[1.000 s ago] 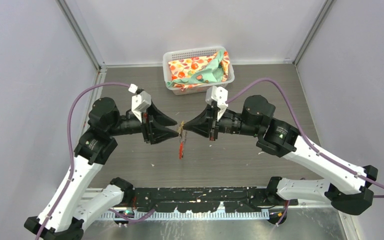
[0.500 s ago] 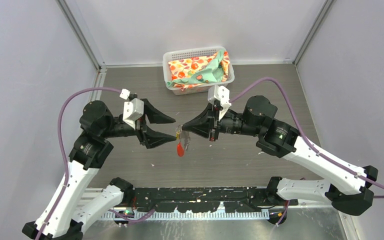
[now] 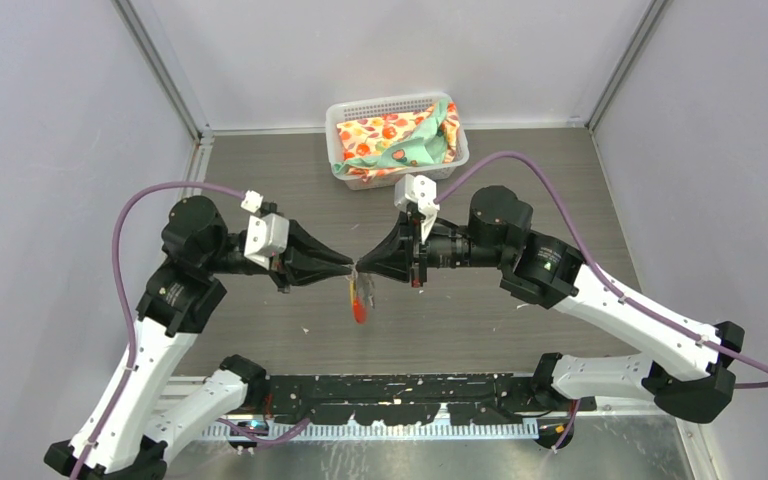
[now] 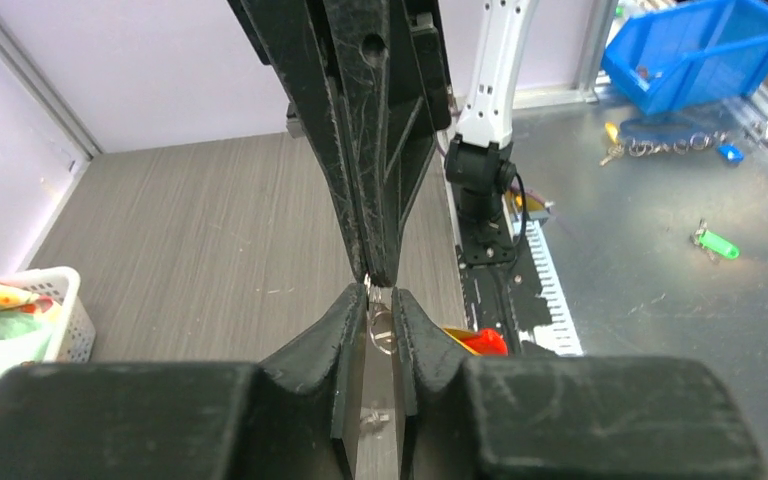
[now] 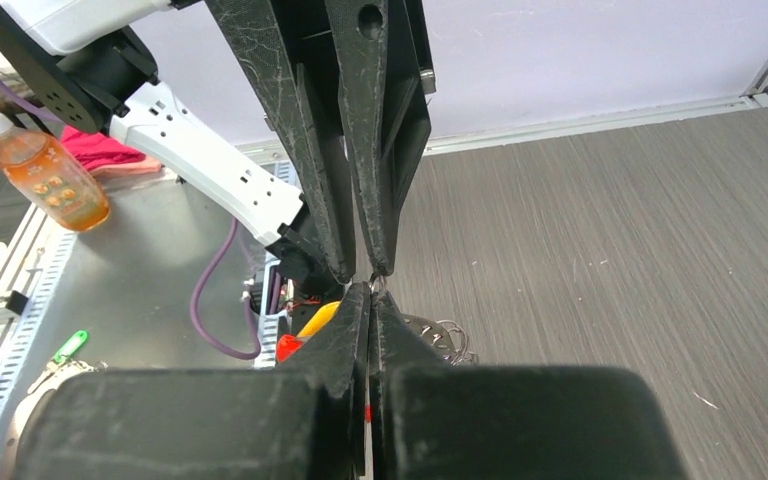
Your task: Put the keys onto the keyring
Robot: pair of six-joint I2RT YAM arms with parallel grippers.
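Both grippers meet tip to tip above the middle of the wooden table. My right gripper (image 3: 361, 268) is shut on the top of the keyring (image 3: 360, 300), whose red tag (image 3: 359, 312) hangs below the fingertips. My left gripper (image 3: 349, 267) has its jaws drawn close on a small silver ring (image 4: 383, 326) of the keyring. In the right wrist view the right gripper (image 5: 371, 292) pinches thin metal, and silver loops (image 5: 447, 342) dangle beside it. A yellow piece (image 5: 320, 318) hangs next to the red tag (image 5: 287, 346). I cannot tell whether it is one of the keys.
A white basket (image 3: 380, 103) with patterned cloth stands at the back of the table. Off the table, the left wrist view shows a blue bin (image 4: 700, 45), a green tag (image 4: 717, 243) and spare rings (image 4: 660, 147). An orange bottle (image 5: 45, 175) stands on the metal bench.
My left gripper opened wide and drew back, then narrowed again and returned to the right gripper's tip. The right arm shifted slightly left with the keyring, whose red tag swung.
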